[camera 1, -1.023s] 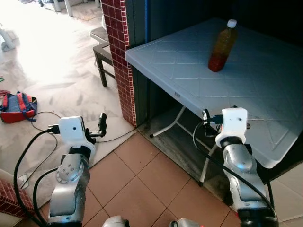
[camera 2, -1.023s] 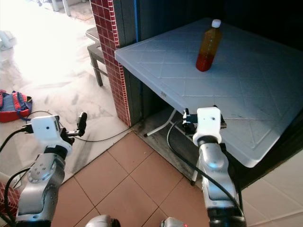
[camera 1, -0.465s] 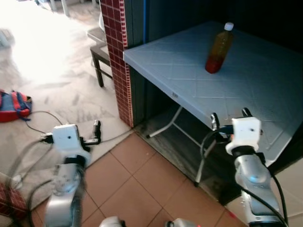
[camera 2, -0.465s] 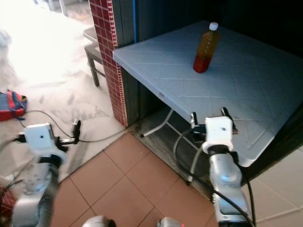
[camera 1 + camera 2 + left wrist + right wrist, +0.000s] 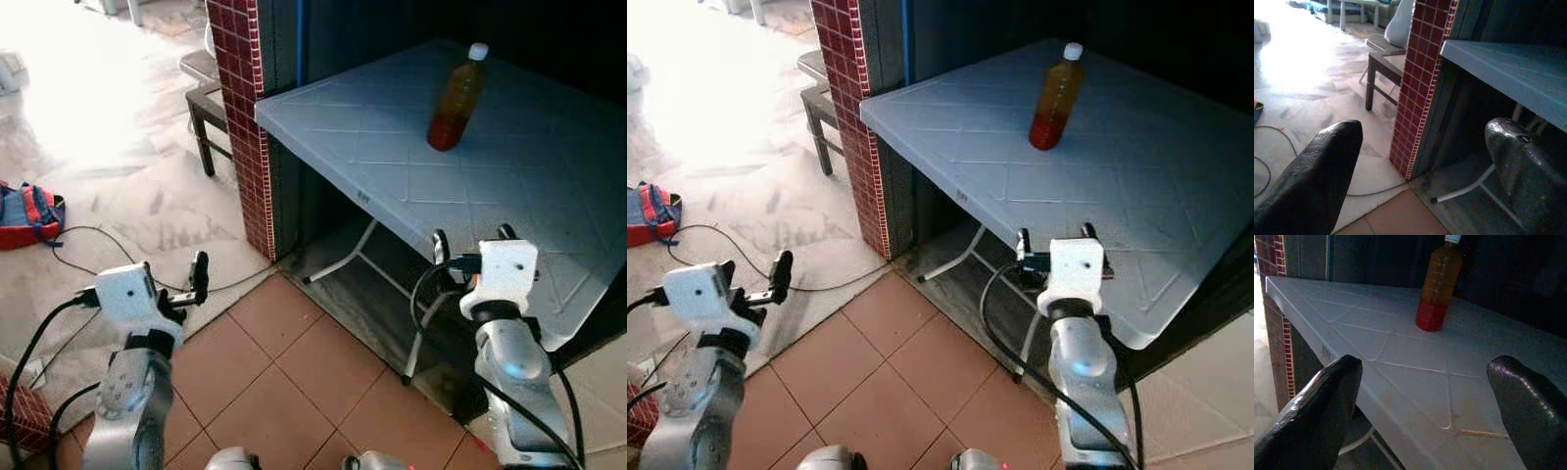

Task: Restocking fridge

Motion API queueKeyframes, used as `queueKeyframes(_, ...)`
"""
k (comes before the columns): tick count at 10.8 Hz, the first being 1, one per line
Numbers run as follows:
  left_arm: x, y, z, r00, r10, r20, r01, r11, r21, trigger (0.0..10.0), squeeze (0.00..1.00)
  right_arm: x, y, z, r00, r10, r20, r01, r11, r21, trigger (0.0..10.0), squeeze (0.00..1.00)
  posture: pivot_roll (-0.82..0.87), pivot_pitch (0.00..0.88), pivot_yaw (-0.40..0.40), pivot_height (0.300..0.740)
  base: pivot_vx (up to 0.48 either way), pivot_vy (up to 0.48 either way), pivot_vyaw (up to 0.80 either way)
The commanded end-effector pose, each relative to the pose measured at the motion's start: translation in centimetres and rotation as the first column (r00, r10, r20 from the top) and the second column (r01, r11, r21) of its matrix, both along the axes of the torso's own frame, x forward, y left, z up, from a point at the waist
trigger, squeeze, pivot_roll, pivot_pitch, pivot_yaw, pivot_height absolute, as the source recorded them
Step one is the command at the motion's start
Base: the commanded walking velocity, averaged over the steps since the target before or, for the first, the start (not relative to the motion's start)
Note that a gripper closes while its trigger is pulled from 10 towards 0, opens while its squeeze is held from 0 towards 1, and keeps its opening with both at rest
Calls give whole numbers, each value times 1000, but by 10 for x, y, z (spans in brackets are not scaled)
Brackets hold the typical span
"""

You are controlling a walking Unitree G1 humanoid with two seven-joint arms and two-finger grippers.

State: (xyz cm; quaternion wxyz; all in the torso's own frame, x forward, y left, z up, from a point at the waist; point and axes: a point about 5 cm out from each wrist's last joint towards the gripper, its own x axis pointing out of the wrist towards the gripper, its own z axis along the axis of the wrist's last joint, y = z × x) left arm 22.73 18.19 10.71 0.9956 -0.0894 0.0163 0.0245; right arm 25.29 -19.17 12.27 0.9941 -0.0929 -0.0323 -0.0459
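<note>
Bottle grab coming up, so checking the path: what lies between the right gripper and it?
Bare tabletop between right gripper and bottle, per the right wrist view.

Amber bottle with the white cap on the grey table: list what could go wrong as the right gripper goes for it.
1. The tall amber bottle stands alone and upright, far across the grey table; a nudge from the open right gripper could topple it.
2. That gripper sits at the table's near edge, so reaching low might strike it.
3. A black cable on the floor could snag the feet.

Strong daylight thrown from beyond the brick pillar (image 5: 242, 117), marble floor (image 5: 88, 127) washed out by glare, deep shadow held behind the table (image 5: 392, 147), wrist-view fingertips (image 5: 1327, 401) rendered soft.
</note>
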Motion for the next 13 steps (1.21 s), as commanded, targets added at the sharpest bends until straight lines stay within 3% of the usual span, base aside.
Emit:
queueKeyframes(1, 2, 0, 2, 1000, -19, 11, 19, 1000, 19, 10000, 0, 1, 0, 6, 1000, 6, 16, -6, 1000, 6, 10000, 0, -3, 39, 0, 740, 277, 394, -800)
queueKeyframes(4, 5, -12, 6, 995, -100, 29, 100, 995, 14, 10000, 0, 1, -4, 2, 999, -40, 6, 40, 999, 14, 10000, 0, -15, 46, 22, 740, 451, 0, -706)
queueKeyframes(6, 7, -14, 7, 993, -115, 39, 114, 993, 33, 10000, 0, -3, -8, -3, 996, -83, -21, 83, 997, -10, 10000, 0, -15, 48, 31, 740, 480, 0, 0)
queueKeyframes(7, 9, -12, 9, 994, -104, 41, 104, 994, 21, 10000, 0, -2, -13, -10, 989, -123, -80, 121, 992, -29, 10000, 0, -11, 47, 30, 740, 472, 0, 0)
queueKeyframes(8, 11, -10, 9, 995, -91, 34, 91, 996, -1, 10000, 0, 0, -8, -9, 994, -81, -73, 81, 997, -3, 10000, 0, -8, 44, 31, 740, 386, 285, 0)
queueKeyframes(10, 13, -10, 9, 995, -92, 38, 92, 996, -15, 10000, 0, 9, 5, -3, 997, -46, -68, 43, 998, -42, 10000, 0, -4, 38, 30, 740, 326, 351, 0)
queueKeyframes(11, 15, -11, 11, 994, -104, 45, 103, 995, 10, 10000, 0, 10, 13, 2, 997, 64, -44, -64, 998, 14, 10000, 0, -2, 28, 31, 740, 289, 382, 0)
queueKeyframes(13, 17, -10, 13, 995, -80, 59, 78, 996, 40, 10000, 0, 11, 11, 2, 998, 46, -41, -45, 998, 32, 10000, 0, -3, 18, 31, 740, 262, 403, 0)
